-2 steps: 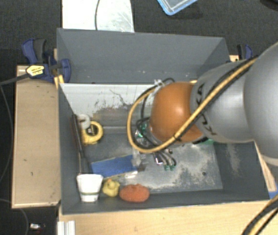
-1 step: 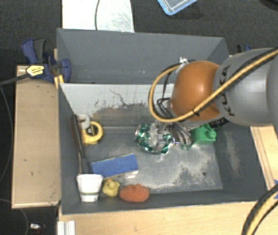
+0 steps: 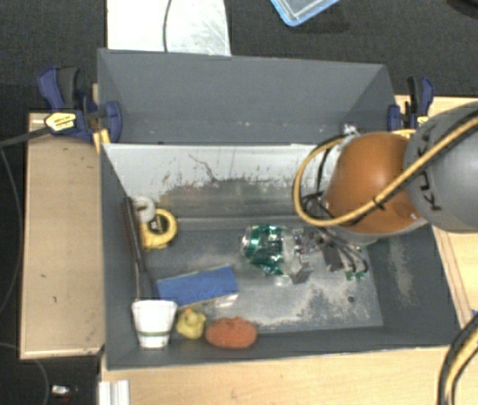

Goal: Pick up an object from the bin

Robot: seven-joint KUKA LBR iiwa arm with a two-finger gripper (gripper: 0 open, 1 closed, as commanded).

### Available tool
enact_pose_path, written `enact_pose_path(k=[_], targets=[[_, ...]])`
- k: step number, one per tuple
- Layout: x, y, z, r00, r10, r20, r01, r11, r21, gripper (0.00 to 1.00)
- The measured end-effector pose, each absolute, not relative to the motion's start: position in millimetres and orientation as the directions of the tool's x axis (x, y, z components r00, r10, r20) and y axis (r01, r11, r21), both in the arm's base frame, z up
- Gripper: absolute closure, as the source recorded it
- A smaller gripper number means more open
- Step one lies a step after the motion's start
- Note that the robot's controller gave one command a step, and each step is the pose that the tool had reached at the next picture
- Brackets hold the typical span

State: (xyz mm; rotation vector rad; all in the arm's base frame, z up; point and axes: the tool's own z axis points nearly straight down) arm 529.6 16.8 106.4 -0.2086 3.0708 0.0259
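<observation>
My gripper [image 3: 308, 256] is low over the bin floor, right of the middle, under the orange wrist cover. Directly at its left side lies a crumpled green and silver foil-like thing [image 3: 263, 248], touching or nearly touching the gripper. Whether that thing is held I cannot tell. Further left, near the front, a flat blue block [image 3: 197, 285] lies on the floor, well apart from the gripper.
A yellow tape measure [image 3: 158, 229] sits by the left wall beside a long dark stick [image 3: 134, 256]. Along the front edge stand a white cup [image 3: 154, 321], a small yellow thing [image 3: 190, 324] and an orange-red lump [image 3: 231, 333]. The arm covers the bin's right side.
</observation>
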Motion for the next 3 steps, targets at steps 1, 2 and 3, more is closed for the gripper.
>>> enact_pose_path(k=[1,2,3], targets=[[528.0,19.5,122.3,-0.990,-0.124,-0.068,-0.125,0.992,0.011,1.00],[519.6,7.3,164.8,-0.980,-0.188,-0.061,-0.189,0.982,0.007,1.00],[533.5,10.0,192.9,-0.988,-0.136,-0.071,-0.137,0.990,0.011,1.00]])
